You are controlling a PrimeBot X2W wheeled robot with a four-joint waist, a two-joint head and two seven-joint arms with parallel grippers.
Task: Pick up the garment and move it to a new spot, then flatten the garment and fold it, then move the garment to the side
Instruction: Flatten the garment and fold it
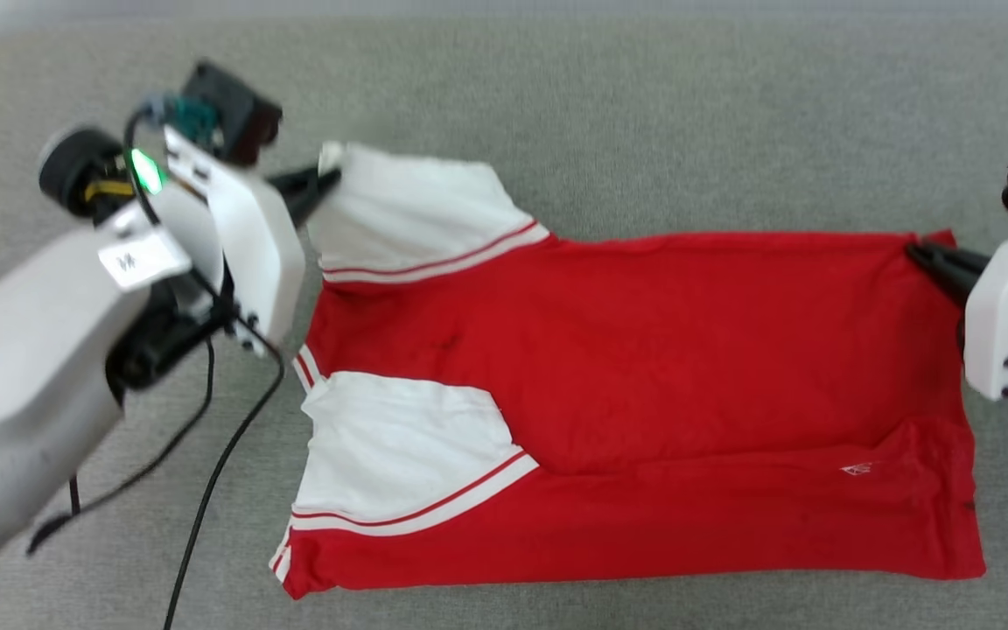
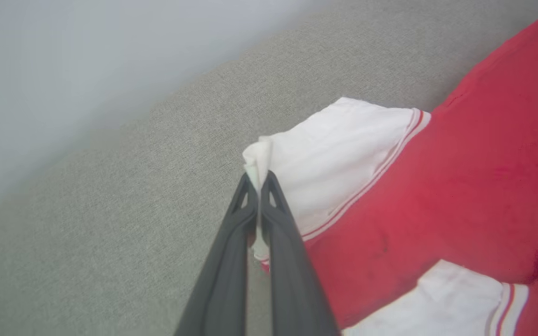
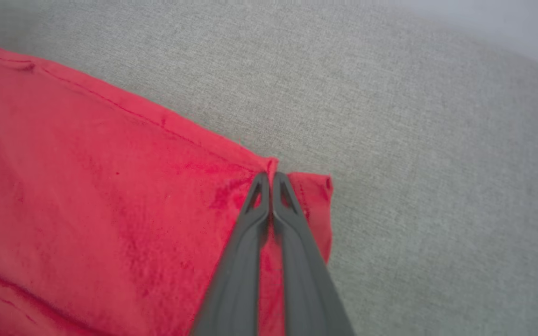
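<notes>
Pinching first: left gripper (image 1: 327,180) has its two dark fingers pressed together on the folded edge of the far white sleeve, and the left wrist view (image 2: 258,180) shows white cloth sandwiched between the tips. Right gripper (image 1: 917,252) is also closed, tips together on the far hem corner. From the right wrist view (image 3: 271,176) I read it as a thin bite on puckered red fabric, not a deep one.

The bright red soft-fabric T-shirt with white sleeves and stripe trim (image 1: 644,350) lies spread mid-frame on the grey woven surface (image 1: 644,114), sleeves toward 9 o'clock, hem toward 3 o'clock. My left grip sits at its 10 o'clock corner, my right at 2 o'clock. The near sleeve lies folded over the body at 8 o'clock. A lengthwise crease runs along the 6 o'clock side, with the small white logo (image 1: 857,469) at about 4 o'clock.

I judge the step to be a lengthwise fold, far edge to near edge. To do it well I'd raise both corners evenly, keep the edge between them taut, carry it toward 6 o'clock, line it up and let go together. Rushing risks the right bite slipping. Black cable (image 1: 224,455) hangs at 8 o'clock, beside the near sleeve, so I'd keep the cloth off it.
</notes>
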